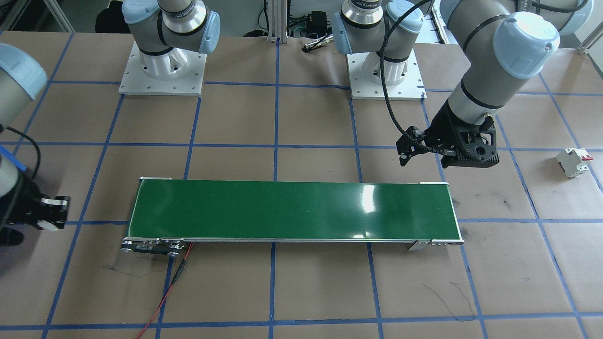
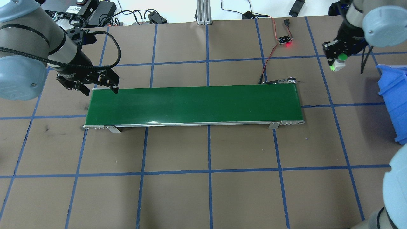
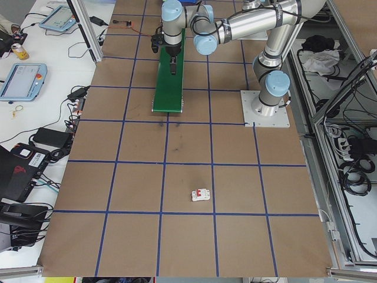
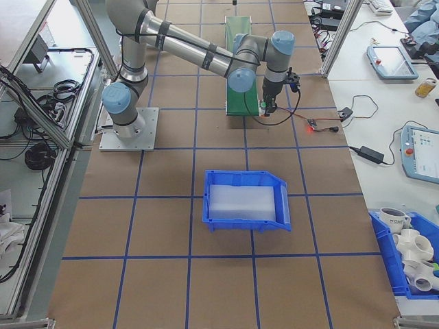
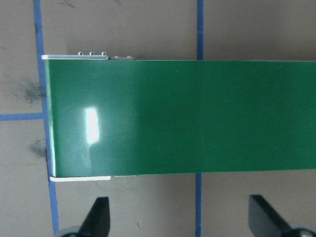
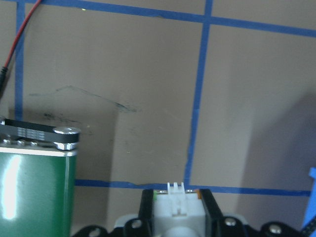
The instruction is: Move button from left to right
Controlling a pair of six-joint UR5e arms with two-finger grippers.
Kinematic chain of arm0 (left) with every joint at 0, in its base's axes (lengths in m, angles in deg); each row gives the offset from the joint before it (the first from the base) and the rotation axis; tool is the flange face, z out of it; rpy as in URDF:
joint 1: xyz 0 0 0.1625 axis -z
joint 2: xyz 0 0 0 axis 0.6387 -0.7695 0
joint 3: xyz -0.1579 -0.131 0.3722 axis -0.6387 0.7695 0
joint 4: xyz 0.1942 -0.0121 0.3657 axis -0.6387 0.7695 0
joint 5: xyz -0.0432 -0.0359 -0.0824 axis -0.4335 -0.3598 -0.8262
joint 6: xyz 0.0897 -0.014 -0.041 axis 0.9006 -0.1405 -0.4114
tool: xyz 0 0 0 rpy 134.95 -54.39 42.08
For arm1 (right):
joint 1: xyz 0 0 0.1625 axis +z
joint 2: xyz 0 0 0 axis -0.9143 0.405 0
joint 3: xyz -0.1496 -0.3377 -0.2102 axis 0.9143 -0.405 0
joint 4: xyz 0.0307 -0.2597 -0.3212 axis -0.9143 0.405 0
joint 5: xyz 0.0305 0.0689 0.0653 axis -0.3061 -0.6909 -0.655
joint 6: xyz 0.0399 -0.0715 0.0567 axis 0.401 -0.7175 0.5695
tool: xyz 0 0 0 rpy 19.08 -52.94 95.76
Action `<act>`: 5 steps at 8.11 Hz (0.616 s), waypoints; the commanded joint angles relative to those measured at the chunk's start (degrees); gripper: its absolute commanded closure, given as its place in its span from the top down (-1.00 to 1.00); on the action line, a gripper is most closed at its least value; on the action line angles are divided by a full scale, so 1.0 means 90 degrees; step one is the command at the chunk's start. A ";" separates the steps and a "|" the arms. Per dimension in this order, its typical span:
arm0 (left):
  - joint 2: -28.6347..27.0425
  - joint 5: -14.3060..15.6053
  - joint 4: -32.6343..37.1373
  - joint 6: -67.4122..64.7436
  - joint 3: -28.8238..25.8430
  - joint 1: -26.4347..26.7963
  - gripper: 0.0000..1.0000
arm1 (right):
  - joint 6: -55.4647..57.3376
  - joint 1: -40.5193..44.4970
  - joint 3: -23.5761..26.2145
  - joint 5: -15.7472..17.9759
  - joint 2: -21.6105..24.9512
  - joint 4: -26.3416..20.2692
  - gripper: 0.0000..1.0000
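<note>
The button (image 2: 341,58), with a round green cap and a white body, hangs above the brown table past the right end of the green conveyor belt (image 2: 194,103). My right gripper (image 2: 336,62) is shut on it. In the right wrist view the button's white body (image 6: 177,206) sits clamped between the black fingers (image 6: 146,210). My left gripper (image 2: 101,91) hovers over the belt's left end. Its fingers (image 5: 96,217) are spread wide, so it is open with nothing between them.
A blue bin (image 4: 245,199) stands on the table to the robot's right, beyond the belt. A white circuit breaker (image 1: 574,161) with a red tab lies on the table at the robot's left. A red wire and a small lit board (image 2: 285,40) sit behind the belt's right end.
</note>
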 commanded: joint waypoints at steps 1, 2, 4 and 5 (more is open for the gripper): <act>-0.0059 0.0064 0.0023 0.0006 0.0071 -0.0005 1.00 | -0.2515 -0.1093 -0.0135 0.0200 0.0231 0.0003 -0.85; 0.0057 0.0045 -0.0005 0.0045 0.0139 -0.0044 1.00 | -0.3636 -0.1658 -0.0135 0.0337 0.0231 0.0023 -0.84; -0.0107 0.0026 -0.0180 0.0095 0.0159 -0.0054 1.00 | -0.5367 -0.2519 -0.0125 0.0289 0.0163 0.0246 -0.84; -0.0176 0.0064 -0.0307 0.0162 0.0256 -0.0054 1.00 | -0.6410 -0.2977 -0.0077 0.0057 0.0085 0.0489 -0.83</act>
